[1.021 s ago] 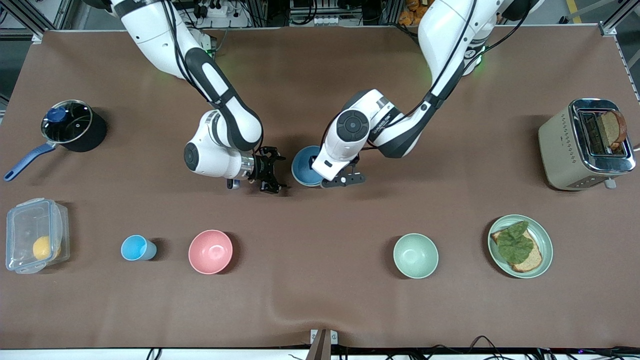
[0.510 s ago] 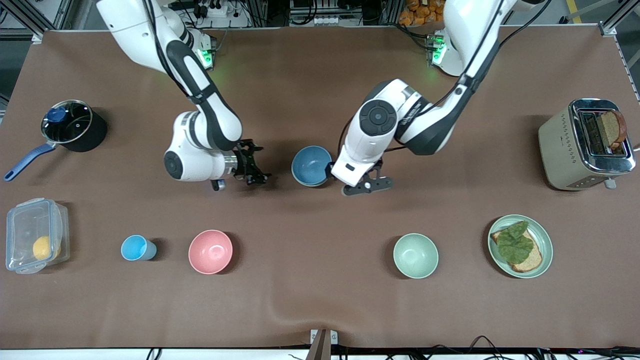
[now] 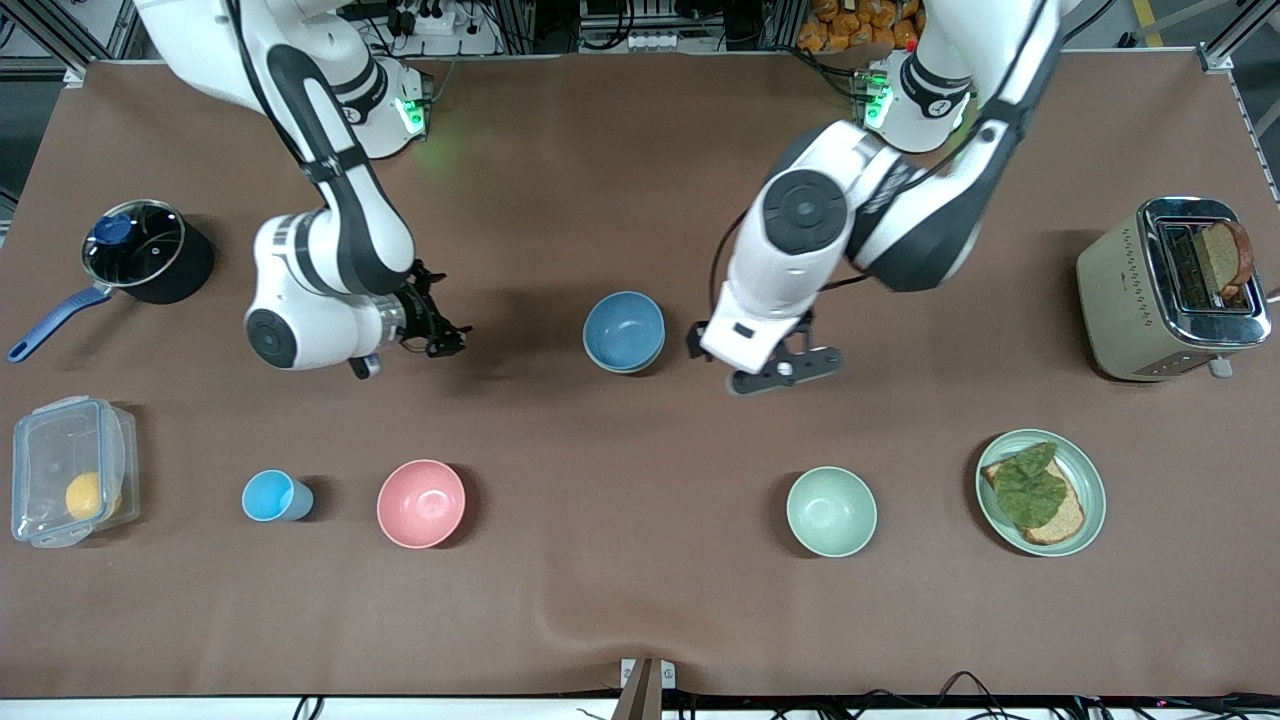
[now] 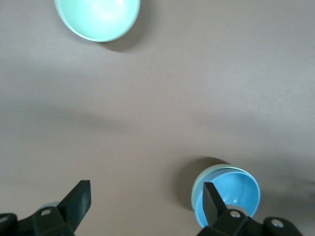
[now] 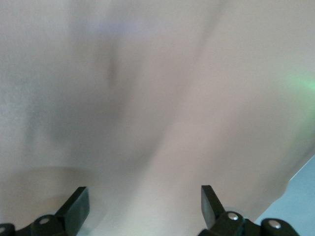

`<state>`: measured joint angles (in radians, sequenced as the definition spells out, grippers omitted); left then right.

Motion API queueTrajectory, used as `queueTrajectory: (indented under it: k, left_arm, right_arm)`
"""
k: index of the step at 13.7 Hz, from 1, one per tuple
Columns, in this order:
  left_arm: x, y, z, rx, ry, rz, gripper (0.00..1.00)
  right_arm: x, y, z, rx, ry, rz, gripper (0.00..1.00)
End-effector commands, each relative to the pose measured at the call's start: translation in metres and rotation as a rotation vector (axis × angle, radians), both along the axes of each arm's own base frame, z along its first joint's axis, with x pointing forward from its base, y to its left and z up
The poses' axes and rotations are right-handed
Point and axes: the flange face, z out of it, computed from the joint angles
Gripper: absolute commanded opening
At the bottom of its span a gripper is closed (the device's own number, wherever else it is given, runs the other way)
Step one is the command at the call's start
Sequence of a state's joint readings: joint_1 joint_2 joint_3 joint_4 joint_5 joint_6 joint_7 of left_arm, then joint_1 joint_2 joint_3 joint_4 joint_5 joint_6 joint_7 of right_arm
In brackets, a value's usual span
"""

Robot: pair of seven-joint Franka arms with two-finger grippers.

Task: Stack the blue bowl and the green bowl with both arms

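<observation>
The blue bowl (image 3: 624,330) stands mid-table, nested in the green bowl. The green bowl shows only as a thin pale rim (image 4: 194,186) around the blue bowl (image 4: 237,191) in the left wrist view. My left gripper (image 3: 785,370) hangs open and empty over bare table beside the stack, toward the left arm's end; the left wrist view shows it too (image 4: 145,196). My right gripper (image 3: 436,336) is open and empty over bare table toward the right arm's end. In the right wrist view the right gripper (image 5: 143,196) shows blurred table and a light-blue patch.
A mintier green bowl (image 3: 831,511) and a green plate (image 3: 1085,470) with a sandwich lie nearer the camera, with a pink bowl (image 3: 421,503), a light-blue cup (image 3: 272,496) and a plastic box (image 3: 70,470). A pot (image 3: 145,250) and a toaster (image 3: 1170,290) stand at the table's ends.
Both grippers have drawn away from the blue bowl, each toward its own arm's end of the table. The left gripper no longer covers the bowl. The bowls have not moved.
</observation>
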<state>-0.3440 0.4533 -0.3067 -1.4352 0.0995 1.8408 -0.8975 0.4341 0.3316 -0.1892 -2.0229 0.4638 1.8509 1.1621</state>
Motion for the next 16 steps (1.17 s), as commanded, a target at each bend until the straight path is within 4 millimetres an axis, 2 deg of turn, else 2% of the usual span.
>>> queueTrajectory:
  k: [1,2,4,5,7,8,9,10,13,14,16]
  left_arm:
    - [0.006,0.053,0.043,0.039,0.007,-0.043,1.0]
    - [0.011,0.073,0.061,0.043,0.006,-0.053,1.0]
    - [0.015,0.108,0.083,0.062,0.041,-0.105,1.0]
    - [0.017,0.128,0.096,0.068,0.036,-0.122,1.0]
    - [0.024,0.172,0.113,0.064,0.02,-0.133,1.0]
    - [0.025,0.19,0.109,0.067,0.045,-0.131,1.0]
    - [0.026,0.205,0.109,0.063,0.057,-0.111,1.0]
    - [0.021,0.212,0.109,0.03,0.072,-0.093,1.0]
    - [-0.008,0.213,0.111,-0.012,0.052,-0.073,1.0]
    - [-0.008,0.219,0.114,-0.011,0.041,-0.07,1.0]
    - [0.001,0.245,0.129,-0.018,0.01,-0.178,1.0]
  right_arm:
    - [-0.004,-0.038,0.043,-0.024,-0.03,0.096,1.0]
    - [-0.003,-0.063,0.054,0.013,-0.038,0.14,1.0]
    - [-0.003,-0.122,0.067,0.144,-0.027,0.227,1.0]
    - [-0.002,-0.144,0.073,0.187,-0.03,0.265,1.0]
    - [0.003,-0.174,0.092,0.15,-0.011,0.324,1.0]
    - [0.008,-0.183,0.107,0.132,-0.012,0.352,1.0]
    - [0.014,-0.187,0.128,0.142,-0.027,0.422,1.0]
    - [0.019,-0.188,0.157,0.165,-0.068,0.507,1.0]
    - [0.035,-0.168,0.235,0.203,-0.216,0.695,1.0]
    - [0.044,-0.165,0.259,0.201,-0.26,0.714,1.0]
    - [0.046,-0.148,0.278,0.164,-0.296,0.751,1.0]
